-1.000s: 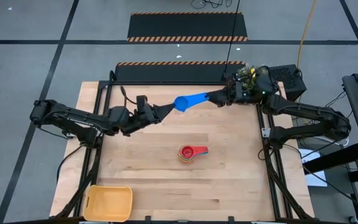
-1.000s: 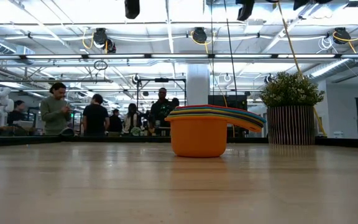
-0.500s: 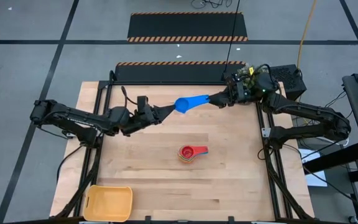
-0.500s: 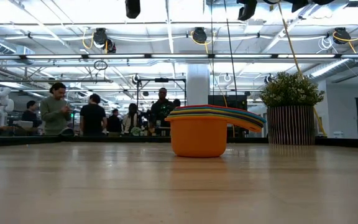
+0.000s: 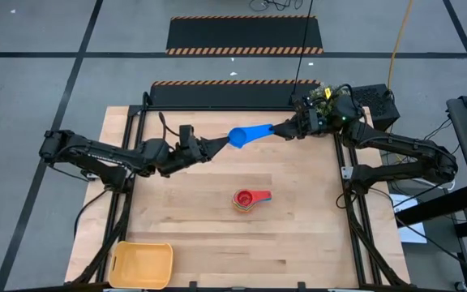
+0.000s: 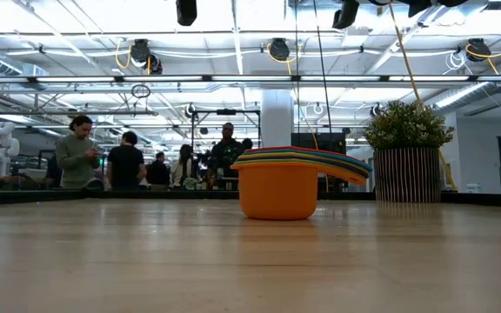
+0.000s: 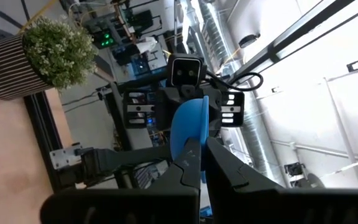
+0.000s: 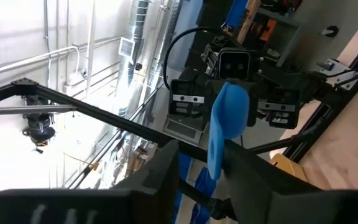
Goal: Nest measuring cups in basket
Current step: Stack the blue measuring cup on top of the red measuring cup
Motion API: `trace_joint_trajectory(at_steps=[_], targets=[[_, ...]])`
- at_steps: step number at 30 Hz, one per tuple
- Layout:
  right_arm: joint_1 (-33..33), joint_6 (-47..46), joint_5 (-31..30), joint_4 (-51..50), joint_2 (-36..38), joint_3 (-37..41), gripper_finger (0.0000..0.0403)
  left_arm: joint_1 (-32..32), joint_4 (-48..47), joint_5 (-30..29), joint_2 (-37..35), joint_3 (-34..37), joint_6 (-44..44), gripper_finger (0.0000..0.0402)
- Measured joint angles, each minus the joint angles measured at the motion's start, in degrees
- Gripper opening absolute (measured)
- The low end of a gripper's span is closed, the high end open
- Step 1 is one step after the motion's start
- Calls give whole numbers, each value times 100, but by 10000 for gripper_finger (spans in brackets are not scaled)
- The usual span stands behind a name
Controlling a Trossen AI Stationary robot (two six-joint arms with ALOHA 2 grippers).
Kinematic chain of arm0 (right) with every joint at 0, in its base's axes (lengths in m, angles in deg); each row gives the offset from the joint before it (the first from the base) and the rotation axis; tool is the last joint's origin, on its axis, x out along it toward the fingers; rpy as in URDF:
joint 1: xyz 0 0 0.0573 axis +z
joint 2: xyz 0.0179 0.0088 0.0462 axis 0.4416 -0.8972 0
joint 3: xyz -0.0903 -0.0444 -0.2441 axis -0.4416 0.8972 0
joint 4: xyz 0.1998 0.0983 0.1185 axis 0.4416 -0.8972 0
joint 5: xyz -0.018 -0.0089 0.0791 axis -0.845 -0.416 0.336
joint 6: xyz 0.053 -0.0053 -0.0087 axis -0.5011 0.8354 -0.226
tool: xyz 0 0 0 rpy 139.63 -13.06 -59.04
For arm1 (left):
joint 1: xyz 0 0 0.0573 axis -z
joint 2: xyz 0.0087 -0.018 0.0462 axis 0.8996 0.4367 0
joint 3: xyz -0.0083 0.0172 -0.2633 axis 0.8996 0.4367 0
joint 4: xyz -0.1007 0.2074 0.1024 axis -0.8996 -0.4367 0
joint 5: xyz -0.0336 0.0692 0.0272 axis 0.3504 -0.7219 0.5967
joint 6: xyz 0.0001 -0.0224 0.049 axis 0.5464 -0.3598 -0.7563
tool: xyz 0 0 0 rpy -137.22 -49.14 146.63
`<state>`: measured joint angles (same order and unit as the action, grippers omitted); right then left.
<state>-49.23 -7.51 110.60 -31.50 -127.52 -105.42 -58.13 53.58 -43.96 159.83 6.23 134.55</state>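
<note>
At the near left corner of the worktop (image 5: 298, 243) we see the basket (image 5: 142, 264); mid-worktop sits the nested stack (image 5: 249, 199) — red on top; farther back, held aloft, the blue cup (image 5: 250, 134) is clamped by the left tool (image 5: 220, 143) at its bowl, right tool (image 5: 279, 130) closing on its handle.

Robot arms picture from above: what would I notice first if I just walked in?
A bright blue measuring cup held up in the air between the left gripper and the right gripper, over the table's far side. Next, the colourful stack of nested cups mid-table, and the yellow basket at the near left corner.
</note>
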Motion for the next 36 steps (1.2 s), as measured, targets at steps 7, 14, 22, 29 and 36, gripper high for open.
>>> trace_joint_trajectory(at_steps=[7, 14, 22, 29, 36], targets=[[0, 141, 7, -27, 0, 0, 46, -7, -9, 21, 0, 0, -20, 4], [0, 212, 6, -31, 0, 0, 4, -26, -40, 22, -2, 0, -79, 15], [-11, 210, 10, -81, 4, 0, 6, -28, -57, -72, -55, 0, -618, 33], [-175, 6, 37, -123, 183, -2, 3, -24, -5, -358, -491, -2, -1193, 116], [-213, -267, 346, -527, 645, -2, 3, -24, -546, -422, -1082, -2, -1607, 171]])
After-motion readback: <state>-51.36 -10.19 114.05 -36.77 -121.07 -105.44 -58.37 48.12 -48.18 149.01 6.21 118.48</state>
